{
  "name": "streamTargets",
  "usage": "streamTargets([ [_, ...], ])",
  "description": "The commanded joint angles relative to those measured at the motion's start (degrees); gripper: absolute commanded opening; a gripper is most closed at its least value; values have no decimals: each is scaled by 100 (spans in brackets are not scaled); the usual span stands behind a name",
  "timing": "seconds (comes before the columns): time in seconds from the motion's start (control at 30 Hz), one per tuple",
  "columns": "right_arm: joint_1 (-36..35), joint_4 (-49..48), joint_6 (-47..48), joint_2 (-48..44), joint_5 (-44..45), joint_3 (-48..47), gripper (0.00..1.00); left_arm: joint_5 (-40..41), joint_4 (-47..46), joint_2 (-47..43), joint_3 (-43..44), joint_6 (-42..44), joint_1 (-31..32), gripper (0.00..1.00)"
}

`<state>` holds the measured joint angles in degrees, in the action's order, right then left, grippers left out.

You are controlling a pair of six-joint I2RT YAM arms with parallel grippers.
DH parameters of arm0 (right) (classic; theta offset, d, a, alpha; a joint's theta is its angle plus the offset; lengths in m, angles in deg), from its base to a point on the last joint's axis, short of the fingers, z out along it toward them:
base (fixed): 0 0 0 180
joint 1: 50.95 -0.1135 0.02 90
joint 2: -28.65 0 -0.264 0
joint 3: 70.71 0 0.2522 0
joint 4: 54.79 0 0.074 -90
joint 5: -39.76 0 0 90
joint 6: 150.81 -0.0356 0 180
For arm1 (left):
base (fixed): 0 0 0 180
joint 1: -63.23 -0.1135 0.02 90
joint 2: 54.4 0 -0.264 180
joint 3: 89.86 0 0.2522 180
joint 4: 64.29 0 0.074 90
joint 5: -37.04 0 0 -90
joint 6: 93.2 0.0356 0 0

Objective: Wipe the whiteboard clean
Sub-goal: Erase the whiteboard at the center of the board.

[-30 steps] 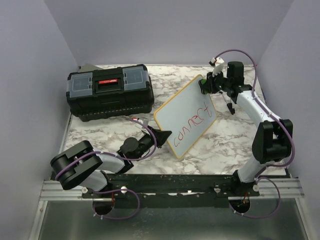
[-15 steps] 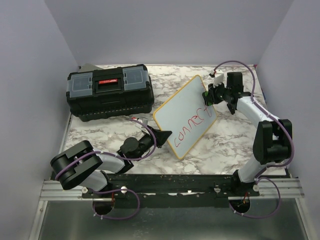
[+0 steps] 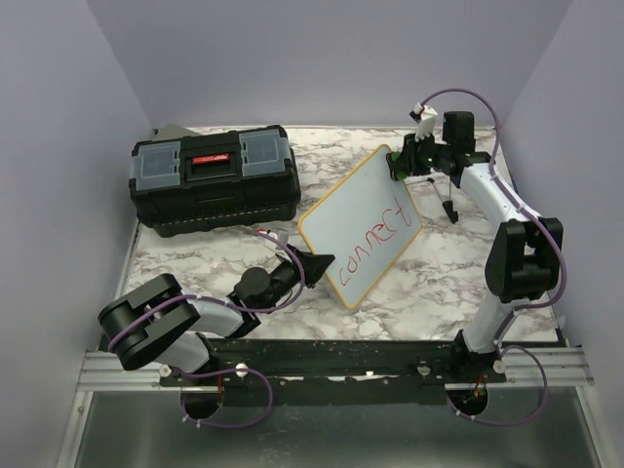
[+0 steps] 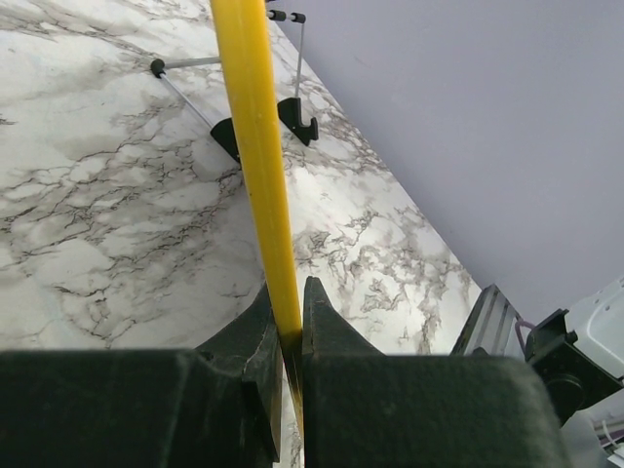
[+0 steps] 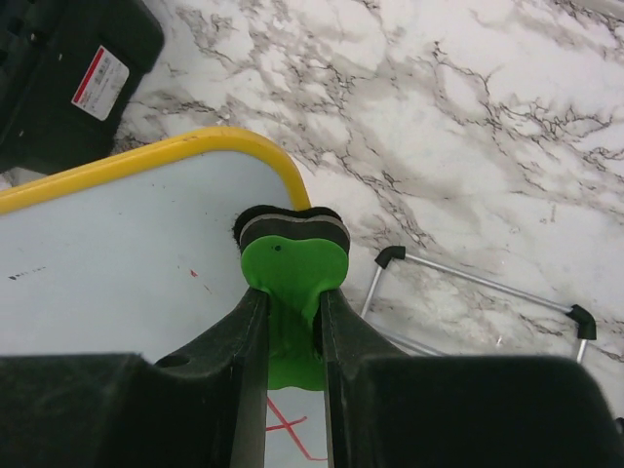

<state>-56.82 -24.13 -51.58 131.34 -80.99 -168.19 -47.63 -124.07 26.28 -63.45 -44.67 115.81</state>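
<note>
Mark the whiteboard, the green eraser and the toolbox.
whiteboard (image 3: pixel 351 216), top view, bare white face beside the red writing.
green eraser (image 5: pixel 292 268), right wrist view, green body between the fingers.
toolbox (image 3: pixel 215 192), top view, black front face.

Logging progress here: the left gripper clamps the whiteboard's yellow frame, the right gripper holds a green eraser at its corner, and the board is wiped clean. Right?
No, the whiteboard is not clean: the top external view shows red handwriting on it. The left gripper does clamp the frame, and the right gripper does hold the green eraser at the corner.
</note>
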Motion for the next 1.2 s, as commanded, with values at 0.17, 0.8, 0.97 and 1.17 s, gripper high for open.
streamTargets([
  [0.17,-41,291,-381,11,305,572,1,-1123,-110,-201,146,296,148,0],
  [0.8,104,883,-1403,545,-461,-601,1,-1247,-64,-135,226,350,148,0],
  [0.97,77,801,-1854,693,-681,-939,1,-1288,-64,-96,255,350,148,0],
  [1.17,84,636,-2160,535,-238,-558,1,-1284,-86,-68,256,333,148,0],
])
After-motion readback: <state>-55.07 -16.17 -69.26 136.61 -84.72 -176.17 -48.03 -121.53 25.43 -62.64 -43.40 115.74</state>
